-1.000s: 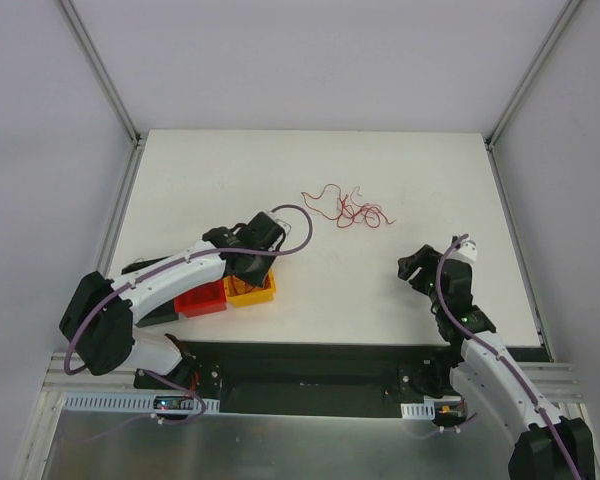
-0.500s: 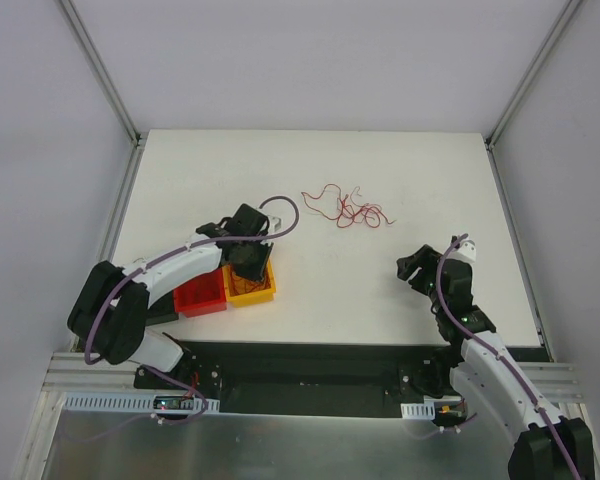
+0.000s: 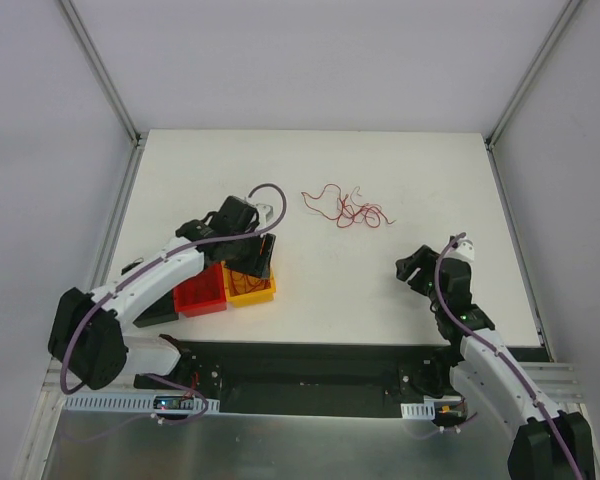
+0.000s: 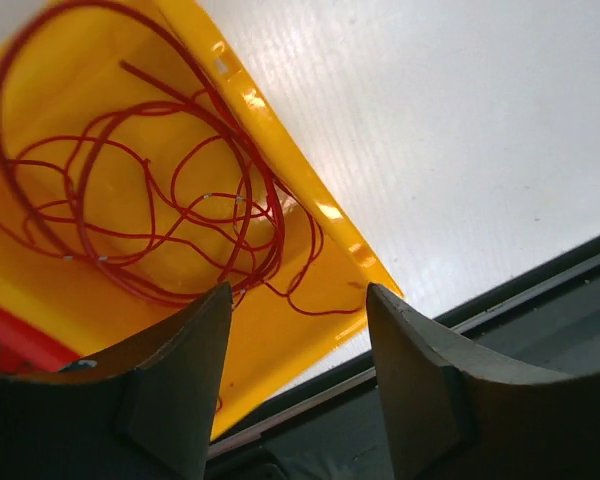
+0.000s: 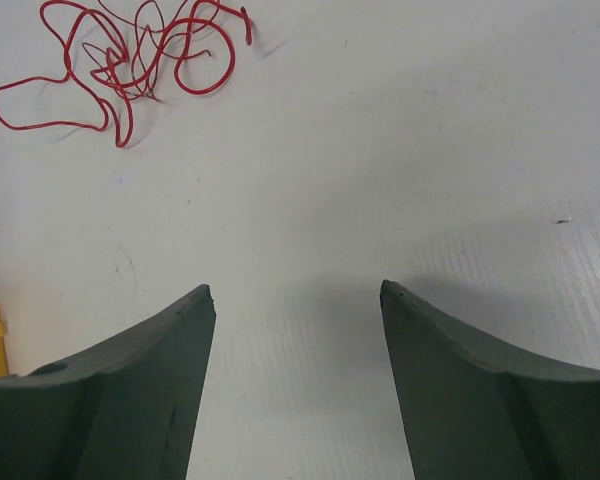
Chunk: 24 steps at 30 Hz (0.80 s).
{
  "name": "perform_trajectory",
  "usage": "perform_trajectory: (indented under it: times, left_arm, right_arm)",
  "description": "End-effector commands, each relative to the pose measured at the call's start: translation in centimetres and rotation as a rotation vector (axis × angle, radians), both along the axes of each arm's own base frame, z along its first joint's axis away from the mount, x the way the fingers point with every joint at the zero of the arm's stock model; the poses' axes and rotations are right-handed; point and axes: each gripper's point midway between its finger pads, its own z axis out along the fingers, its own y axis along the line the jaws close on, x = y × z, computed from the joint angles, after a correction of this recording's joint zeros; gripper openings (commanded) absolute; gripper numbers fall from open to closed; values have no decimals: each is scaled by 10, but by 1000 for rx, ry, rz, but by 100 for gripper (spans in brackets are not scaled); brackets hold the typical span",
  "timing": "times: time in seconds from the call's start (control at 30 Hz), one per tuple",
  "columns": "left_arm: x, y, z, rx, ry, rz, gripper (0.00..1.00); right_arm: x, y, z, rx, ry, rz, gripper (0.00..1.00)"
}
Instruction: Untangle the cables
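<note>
Left hand [image 4: 298, 305] changes from closed to jaws apart, nothing between them. It hangs over the yellow bin [image 3: 242, 296], where red cables [image 4: 150, 215] lie loose. In the top view the hand's wrist backs off toward the upper left, from over the bin's middle to its upper edge. The left arm [image 3: 160, 270] straightens out and its big black joint [image 3: 80, 340] swings toward the lower left corner. The purple hose [image 3: 270, 190] loop shifts up-left with it.

Two robot arms: left arm [image 3: 155, 272], right arm [image 3: 485, 350]. Three bins: dark green bin, red bin [image 3: 200, 297], yellow bin [image 3: 252, 296]. Two clumps of cables [image 3: 346, 208]; single strands can't be counted.
</note>
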Motion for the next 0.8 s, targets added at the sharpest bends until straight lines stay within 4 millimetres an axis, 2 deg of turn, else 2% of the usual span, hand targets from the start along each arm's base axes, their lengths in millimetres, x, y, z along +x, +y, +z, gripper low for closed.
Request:
perform_trajectory:
  times: [0.0, 0.13, 0.2, 0.23, 0.27, 0.33, 0.4, 0.5, 0.57, 0.63, 0.73, 0.77]
  left_arm:
    - [11, 9, 63, -16, -145, 22, 61]
    - [23, 19, 110, 10, -262, 33, 70]
    - [30, 15, 137, -24, -327, 29, 74]
    - [35, 8, 157, -68, -369, 19, 76]
    - [38, -1, 168, -107, -388, -3, 77]
    - [46, -21, 189, -195, -426, -51, 80]
    - [55, -38, 205, -257, -446, -89, 81]
    - [76, -49, 231, -269, -507, -97, 81]
    - [86, -47, 242, -253, -564, -88, 80]
    - [93, -41, 237, -219, -614, -86, 79]
    - [97, -27, 207, -143, -648, -71, 78]
    - [95, -21, 197, -118, -645, -62, 78]
  right_arm:
    - [10, 5, 20, -3, -78, 37, 70]
    - [12, 12, 25, -15, -116, 95, 70]
    - [13, 14, 19, -26, -96, 111, 70]
    - [14, 17, 18, -24, -80, 129, 71]
    - [15, 22, 15, -23, -57, 152, 71]
    - [18, 37, 13, 4, -8, 224, 72]
    - [23, 62, 20, 57, 36, 336, 73]
    - [34, 99, 21, 155, 187, 483, 73]
    - [41, 114, 19, 188, 266, 514, 72]
    - [53, 121, 20, 173, 300, 499, 71]
    - [81, 132, 38, 159, 260, 468, 66]
    - [87, 132, 37, 149, 285, 449, 65]
